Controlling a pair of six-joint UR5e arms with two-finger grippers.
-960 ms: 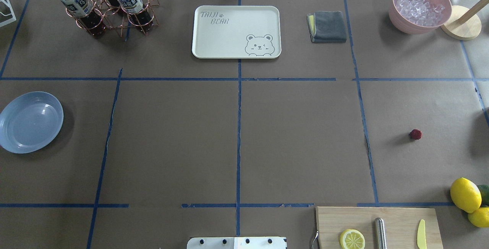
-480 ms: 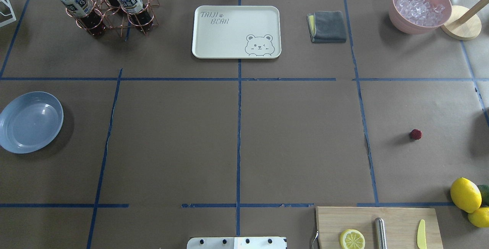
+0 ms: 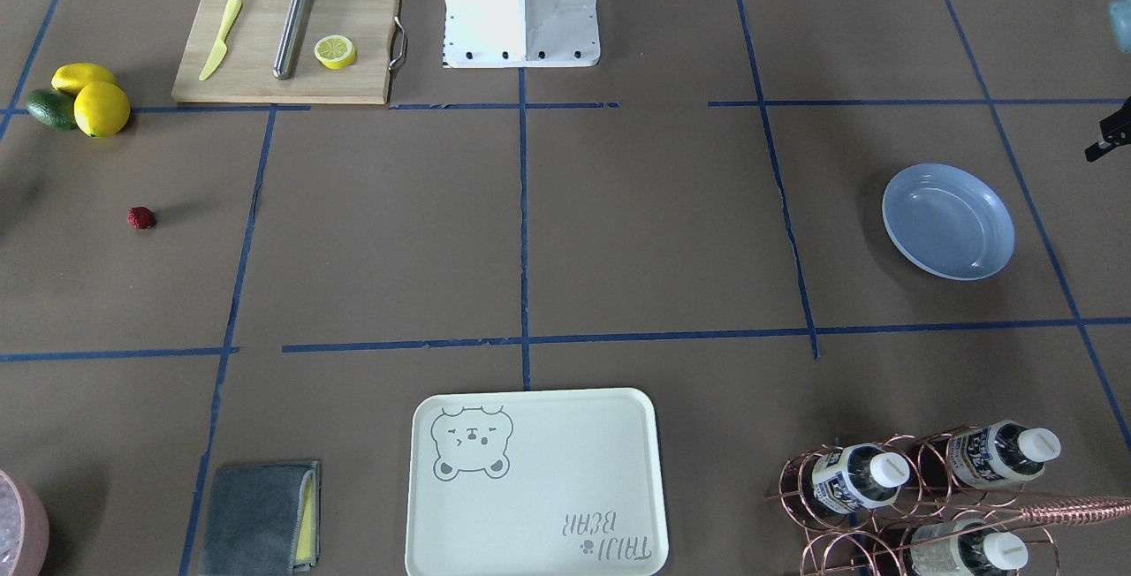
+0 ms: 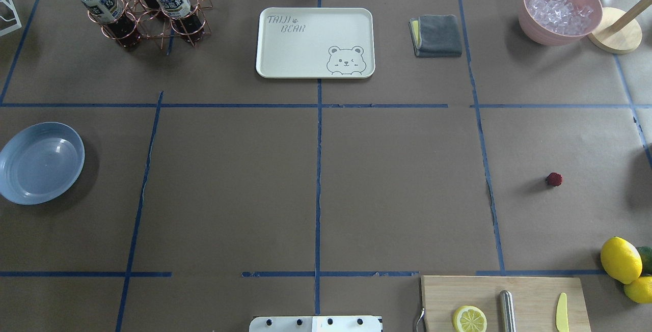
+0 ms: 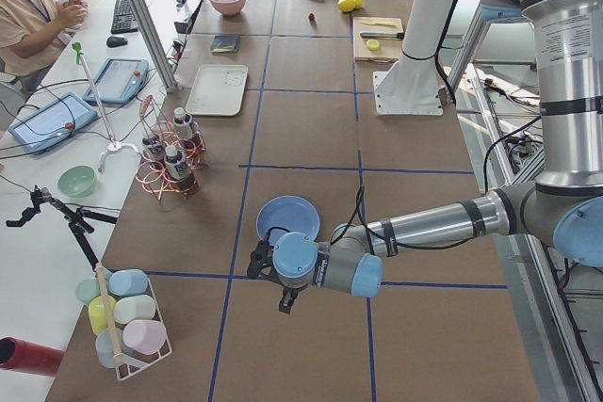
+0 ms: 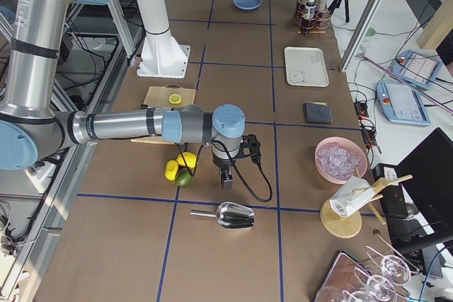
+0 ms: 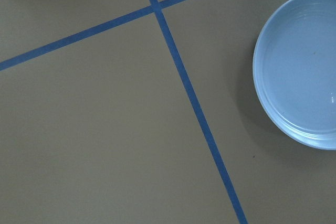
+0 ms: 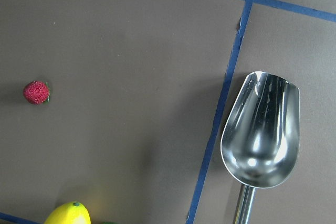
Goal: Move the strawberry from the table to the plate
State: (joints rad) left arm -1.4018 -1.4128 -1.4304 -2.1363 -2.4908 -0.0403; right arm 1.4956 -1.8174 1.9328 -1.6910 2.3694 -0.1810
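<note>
The strawberry [image 4: 553,179] lies at the right end of the table [image 4: 407,194], nearest my right pincer [image 6: 226,180]. Its width I cannot tell.

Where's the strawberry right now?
In the overhead view the strawberry lies alone on the table at the right, above-left of the lemons, far from the plate at the left edge.

Small red strawberry [image 4: 554,179] rests on the brown table [image 4: 397,194] — well apart from the round blue-grey plate [image 4: 39,163].

Table [image 4: 229,194]: strawberry [image 4: 554,179], plate [image 4: 41,164], tray [image 4: 305,47], cutting board [image 4: 535,291], cloth [image 4: 438,35].
</note>
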